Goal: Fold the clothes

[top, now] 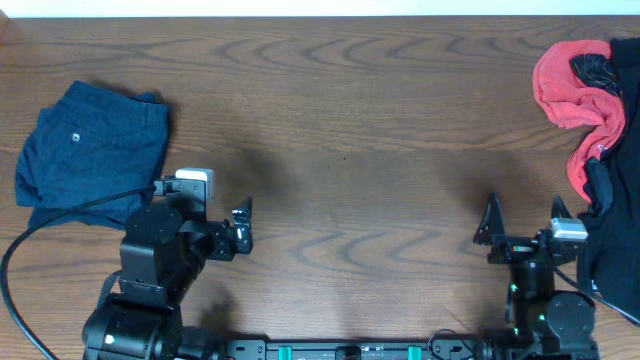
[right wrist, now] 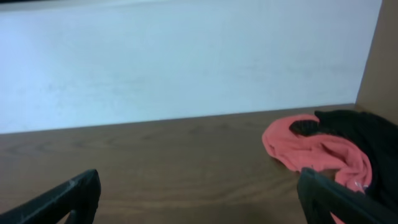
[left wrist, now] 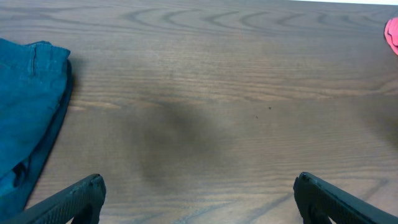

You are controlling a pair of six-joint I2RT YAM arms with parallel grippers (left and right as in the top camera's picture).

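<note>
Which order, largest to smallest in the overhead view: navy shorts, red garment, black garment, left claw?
1. navy shorts
2. red garment
3. left claw, even though it sits nearer the camera
Unranked: black garment, which is cut off by the frame edge.

Surface [top: 350, 120]: dark wood grain, smooth, matt. Shorts [top: 90, 150]: navy woven cloth, matt, stitched seams. Red garment [top: 570, 90]: soft cloth. Black garment [top: 615, 230]: cloth too. My left pincer [top: 244, 225], right pincer [top: 488, 230]: matt black plastic.

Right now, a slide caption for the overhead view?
Left hand and right hand open over the table; navy shorts at left, red and black clothes heaped at right.
</note>
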